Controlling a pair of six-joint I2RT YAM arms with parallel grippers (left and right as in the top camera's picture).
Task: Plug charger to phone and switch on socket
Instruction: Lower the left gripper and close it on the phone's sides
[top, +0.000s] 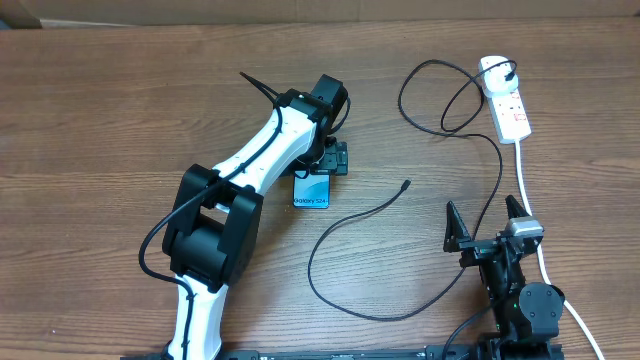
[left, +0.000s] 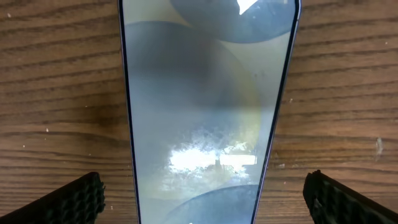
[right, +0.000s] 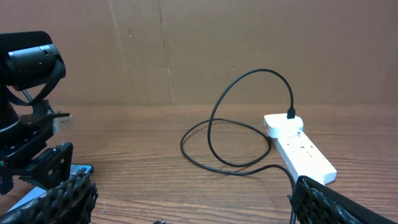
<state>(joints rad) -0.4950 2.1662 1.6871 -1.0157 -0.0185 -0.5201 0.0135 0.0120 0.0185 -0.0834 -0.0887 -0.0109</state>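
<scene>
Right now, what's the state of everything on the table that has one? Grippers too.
phone: flat on the table, screen up, nothing plugged in.
charger: plug seated in the socket, connector tip loose on the table, apart from the phone.
socket: charger plugged in; switch position can't be told.
left gripper: open, fingers either side of the phone, not touching it.
right gripper: open, empty.

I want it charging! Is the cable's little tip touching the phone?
Apart. The overhead view shows bare table between the charger tip and the phone.
</scene>
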